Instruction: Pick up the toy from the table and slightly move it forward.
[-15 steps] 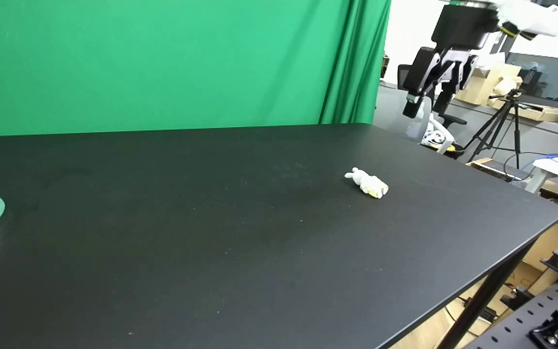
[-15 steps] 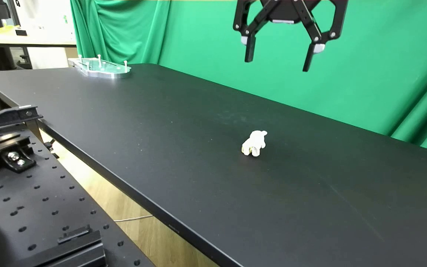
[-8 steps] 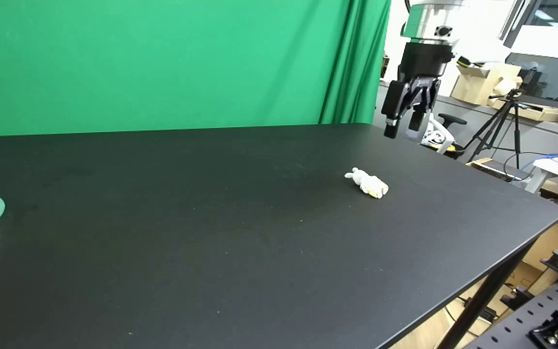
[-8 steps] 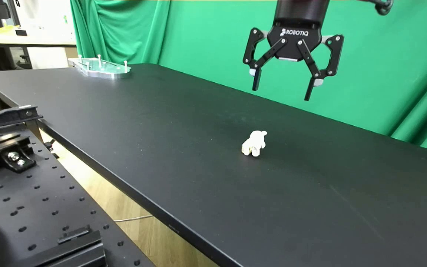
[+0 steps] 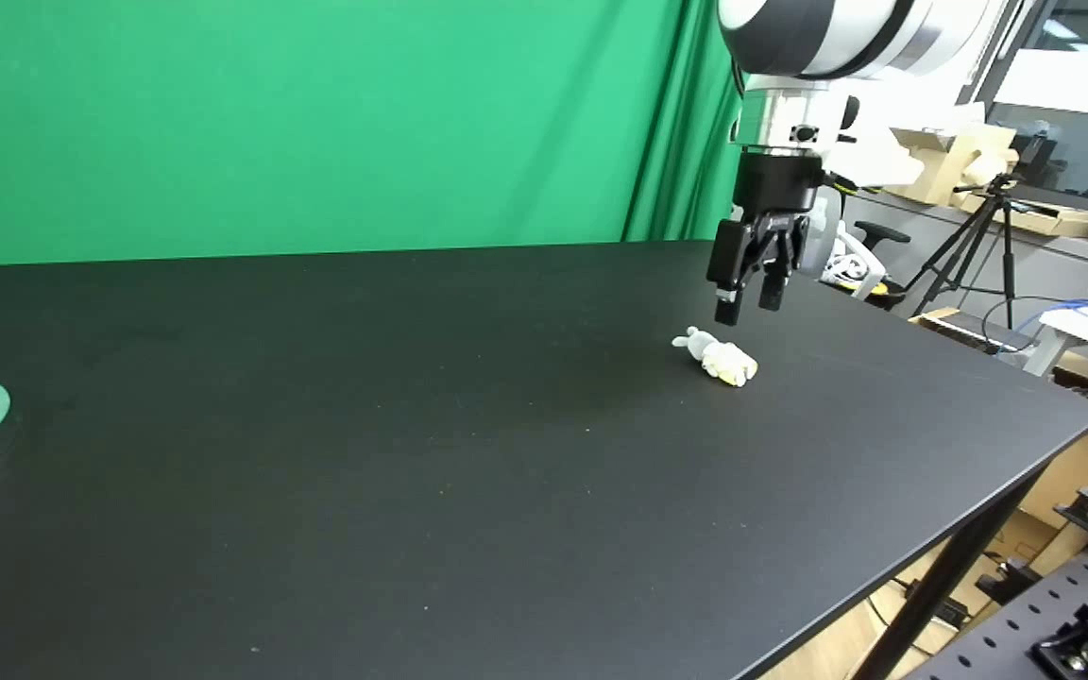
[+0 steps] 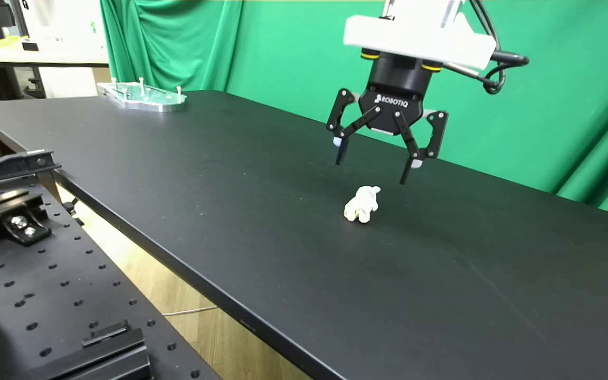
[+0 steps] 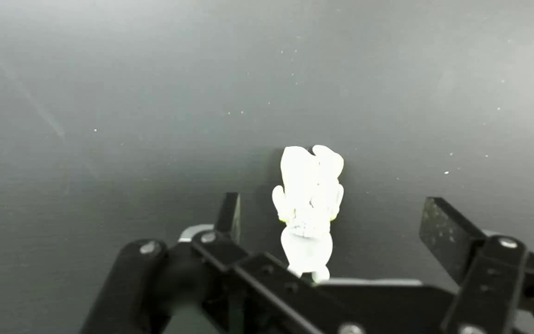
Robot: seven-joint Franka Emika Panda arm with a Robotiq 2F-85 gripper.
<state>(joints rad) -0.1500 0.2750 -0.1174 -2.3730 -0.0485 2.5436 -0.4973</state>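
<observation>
Gripper [image 6: 371, 173] hovers, fingers [image 7: 448, 234] spread wide apart, above a black table [image 5: 412, 472] where a small white toy [image 6: 362, 204] lies close below, with a green curtain [image 5: 317, 123] hanging behind.

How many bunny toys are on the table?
1: the white bunny toy, lying on the black table, lower than the open hand and apart from it; no second one shows.

In an exterior view we read the white capital lettering "ROBOTIQ" [image 6: 394, 101], beside a small white emblem [image 6: 378, 98], on the black two-fingered gripper [image 6: 371, 172].
</observation>
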